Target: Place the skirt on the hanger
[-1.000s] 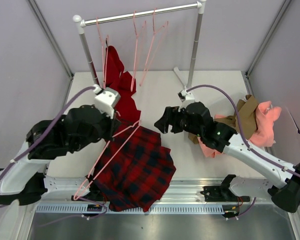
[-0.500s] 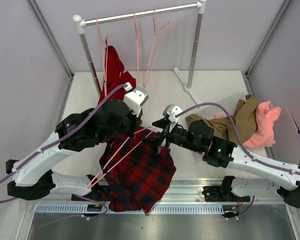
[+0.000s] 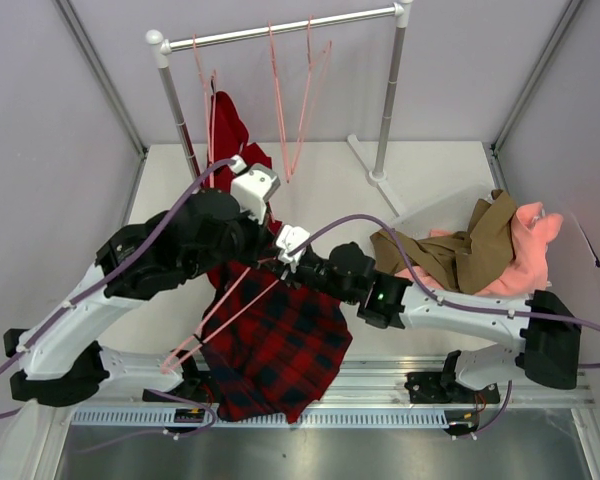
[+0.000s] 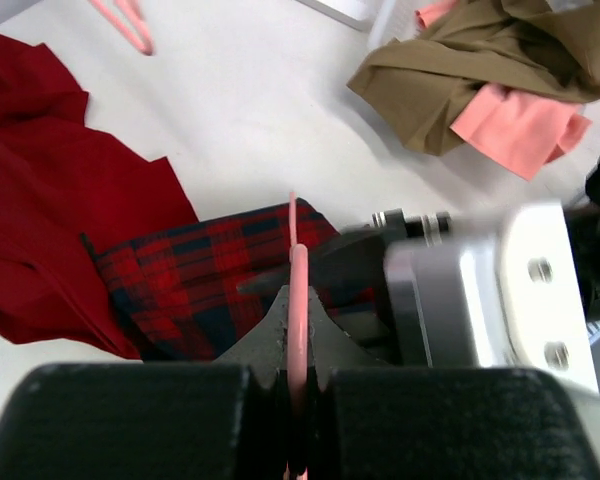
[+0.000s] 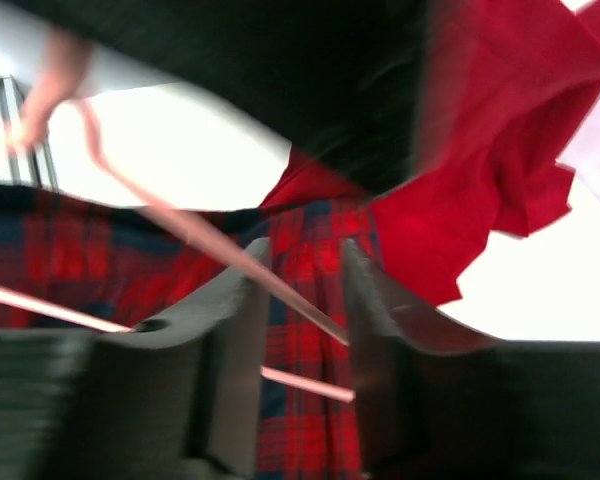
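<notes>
**Top view.** The skirt (image 3: 290, 340) lies in a heap at the lower centre, on the near edge of the table (image 3: 430, 180). The hanger (image 3: 225, 322) slants across it from centre to lower left. The left gripper (image 3: 258, 245) and right gripper (image 3: 278, 262) meet at the hanger's upper end.

**Left wrist view.** The left gripper's jaws are clamped together on the pink hanger (image 4: 297, 300). The skirt (image 4: 200, 285) lies just beyond them, beside a plain red garment (image 4: 50, 220).

**Right wrist view.** The right gripper's fingers (image 5: 230, 340) stand apart. A hanger bar (image 5: 280, 298) crosses the gap, with the skirt (image 5: 310, 250) behind it.
</notes>
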`<state>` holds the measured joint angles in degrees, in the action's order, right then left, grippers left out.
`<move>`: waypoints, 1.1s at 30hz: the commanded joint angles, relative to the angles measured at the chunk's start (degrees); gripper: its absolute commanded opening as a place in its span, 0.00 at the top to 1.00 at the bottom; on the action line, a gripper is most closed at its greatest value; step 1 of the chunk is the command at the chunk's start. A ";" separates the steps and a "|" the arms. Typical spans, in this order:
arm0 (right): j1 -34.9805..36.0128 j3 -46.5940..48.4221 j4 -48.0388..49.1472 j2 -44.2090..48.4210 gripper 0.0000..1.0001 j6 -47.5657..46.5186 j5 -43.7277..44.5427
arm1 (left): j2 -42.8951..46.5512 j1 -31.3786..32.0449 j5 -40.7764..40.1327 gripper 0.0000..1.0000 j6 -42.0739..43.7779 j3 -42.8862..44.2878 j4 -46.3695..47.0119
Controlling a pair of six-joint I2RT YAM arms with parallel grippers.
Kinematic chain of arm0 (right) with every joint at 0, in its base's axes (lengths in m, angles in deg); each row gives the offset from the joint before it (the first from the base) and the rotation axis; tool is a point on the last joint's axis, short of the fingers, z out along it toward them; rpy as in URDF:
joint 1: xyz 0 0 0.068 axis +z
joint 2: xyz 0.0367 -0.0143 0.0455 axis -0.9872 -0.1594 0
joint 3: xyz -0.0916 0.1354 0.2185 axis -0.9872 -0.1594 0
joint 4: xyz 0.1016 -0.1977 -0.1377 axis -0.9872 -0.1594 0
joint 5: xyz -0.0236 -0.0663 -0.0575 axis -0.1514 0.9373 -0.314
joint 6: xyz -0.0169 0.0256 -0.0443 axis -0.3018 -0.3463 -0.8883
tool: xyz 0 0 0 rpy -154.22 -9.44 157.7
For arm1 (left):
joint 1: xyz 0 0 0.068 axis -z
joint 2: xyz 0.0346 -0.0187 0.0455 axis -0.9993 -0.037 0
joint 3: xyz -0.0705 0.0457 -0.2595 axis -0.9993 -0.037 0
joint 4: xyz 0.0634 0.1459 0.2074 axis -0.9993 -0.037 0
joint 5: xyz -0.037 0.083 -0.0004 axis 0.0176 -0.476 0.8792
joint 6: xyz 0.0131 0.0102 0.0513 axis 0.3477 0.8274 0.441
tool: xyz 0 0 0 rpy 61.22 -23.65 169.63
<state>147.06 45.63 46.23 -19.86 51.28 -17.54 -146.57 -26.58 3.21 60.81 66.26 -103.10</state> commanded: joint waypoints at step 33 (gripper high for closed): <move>-0.06 3.55 8.00 0.38 1.00 -2.78 0.65 | 6.74 -0.92 1.41 0.21 5.16 -0.24 -11.29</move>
<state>147.02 45.89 49.24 -23.29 47.78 -14.87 -138.83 -27.17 0.04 61.72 66.67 -114.92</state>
